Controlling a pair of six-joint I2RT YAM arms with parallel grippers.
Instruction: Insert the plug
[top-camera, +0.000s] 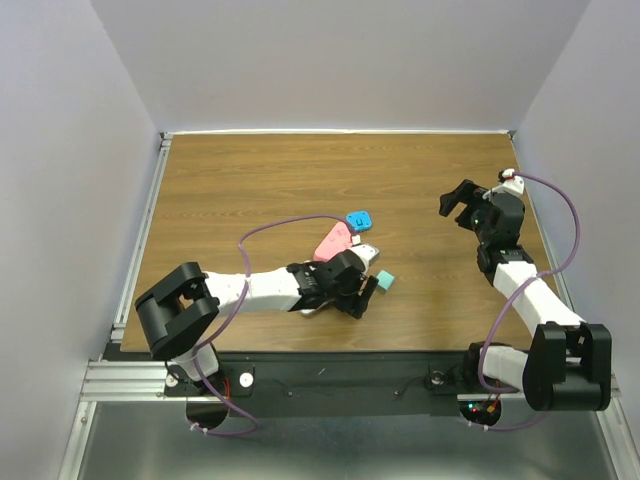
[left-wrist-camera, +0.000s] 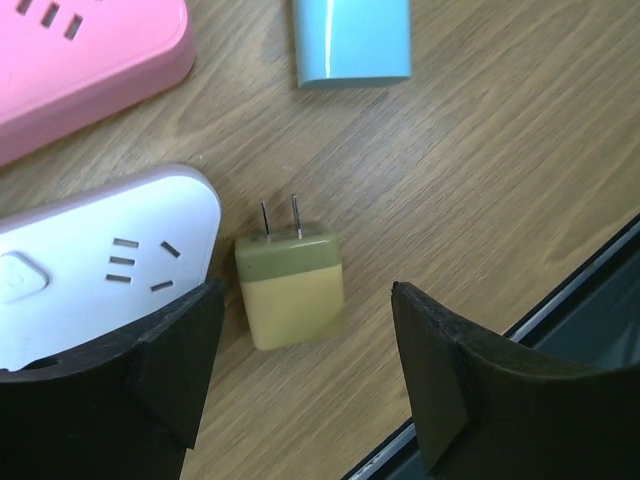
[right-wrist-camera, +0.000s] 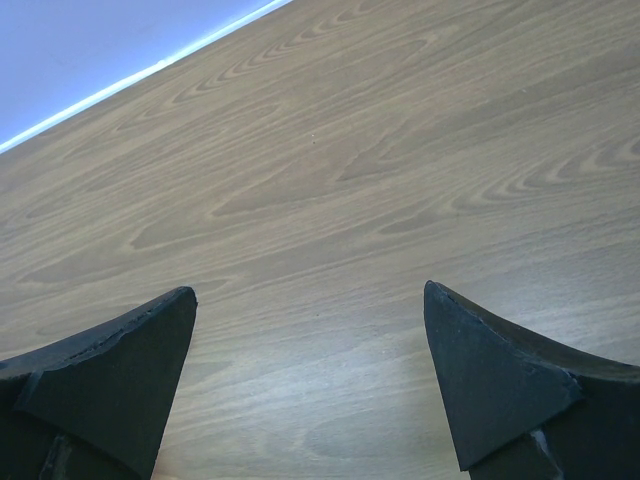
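A yellow plug (left-wrist-camera: 290, 292) with an olive top and two metal prongs lies flat on the wood table, its prongs pointing away from the wrist camera. My left gripper (left-wrist-camera: 305, 290) is open and straddles it, one finger on each side, with a gap between each finger and the plug. The top view hides the plug under that gripper (top-camera: 357, 293). A white power strip (left-wrist-camera: 100, 260) (top-camera: 366, 250) sits just left of the plug, sockets up. My right gripper (top-camera: 455, 205) (right-wrist-camera: 309, 290) hovers open and empty over bare wood at the right.
A pink power strip (top-camera: 332, 241) (left-wrist-camera: 80, 60) lies beyond the white one. A light-blue block (left-wrist-camera: 352, 40) (top-camera: 384, 281) rests ahead of the plug, and a blue power socket lies farther back. The table's near edge with its black rail (left-wrist-camera: 580, 300) runs close on the right.
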